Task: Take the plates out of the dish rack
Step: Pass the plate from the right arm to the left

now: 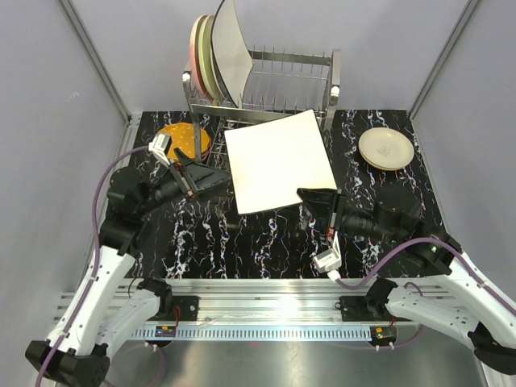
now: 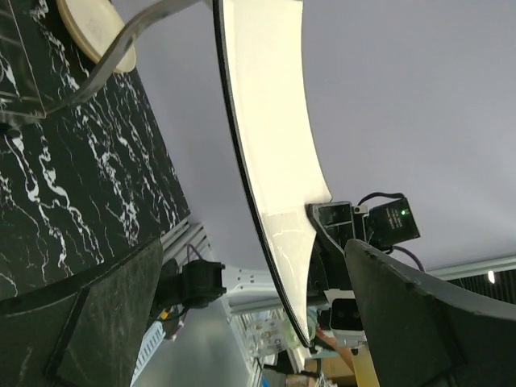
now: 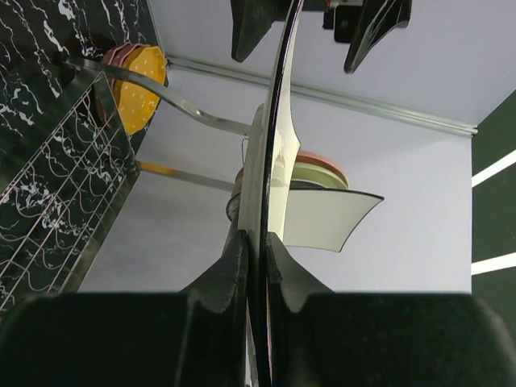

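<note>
Black marbled table [image 1: 266,242], grey walls all round, and the dish rack [image 1: 290,81] stands at the back edge. Centre stage is the large cream square plate [image 1: 278,161], up off the table and tilted, its far edge in front of the rack's lower tier. The right gripper [image 1: 318,197] is clamped on that plate's near right edge; its wrist view shows a finger [image 3: 230,274] pressed to either face of the rim. On the other side, the left gripper [image 1: 201,176] hangs just beside the plate's left edge with its jaws spread wide, gripping nothing.

An orange plate [image 1: 189,139] lies flat on the table behind the left gripper. A cream round plate [image 1: 386,148] lies flat at the far right.

Up in the rack's left end, three plates stand on edge: a pink plate [image 1: 196,56], a cream one [image 1: 208,60] and a pale square one [image 1: 234,52].
</note>
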Controlling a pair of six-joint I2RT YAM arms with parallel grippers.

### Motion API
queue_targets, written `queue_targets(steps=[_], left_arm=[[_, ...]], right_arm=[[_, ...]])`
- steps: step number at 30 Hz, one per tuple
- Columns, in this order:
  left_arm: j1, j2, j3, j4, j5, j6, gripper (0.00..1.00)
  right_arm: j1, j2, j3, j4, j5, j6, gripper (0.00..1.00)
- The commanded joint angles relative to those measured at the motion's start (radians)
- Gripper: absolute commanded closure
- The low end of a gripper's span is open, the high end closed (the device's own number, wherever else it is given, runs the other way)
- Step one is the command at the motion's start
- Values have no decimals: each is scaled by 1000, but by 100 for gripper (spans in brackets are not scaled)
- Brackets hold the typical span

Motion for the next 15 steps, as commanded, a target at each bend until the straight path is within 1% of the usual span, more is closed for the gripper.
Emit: queue_targets(steps=[1, 2, 3, 5, 6, 8, 9, 10, 12, 13, 15], left_arm=[[-71, 28, 53, -8, 15, 58, 4], [-117, 39, 55, -9, 3, 70, 6], [-137, 49, 56, -8, -20, 77, 10], [-166, 72, 50, 3, -40, 79, 15], [-183, 77, 42, 32, -51, 76, 32], [-186, 80, 29, 53, -53, 68, 56], [-186, 79, 27, 51, -56, 74, 67], [-186, 68, 27, 43, -65, 90, 83], [-186, 54, 24, 14, -85, 108, 96], [-185, 39, 21, 2, -91, 133, 100], [-180, 17, 10, -14, -99, 153, 100]], right_arm=[[54, -24, 16, 320, -25, -112, 100], [69, -16, 12, 322, -15, -115, 100], [106, -12, 8, 333, -2, -115, 100], [141, -2, -7, 336, 36, -121, 100], [162, -2, -14, 346, 50, -124, 100], [206, 7, -26, 354, 84, -127, 100], [213, 11, -26, 357, 93, -124, 100], [224, 13, -24, 360, 107, -119, 100], [226, 13, -23, 357, 113, -112, 100], [229, 13, -24, 353, 119, -110, 100], [229, 1, -38, 340, 124, -102, 99]])
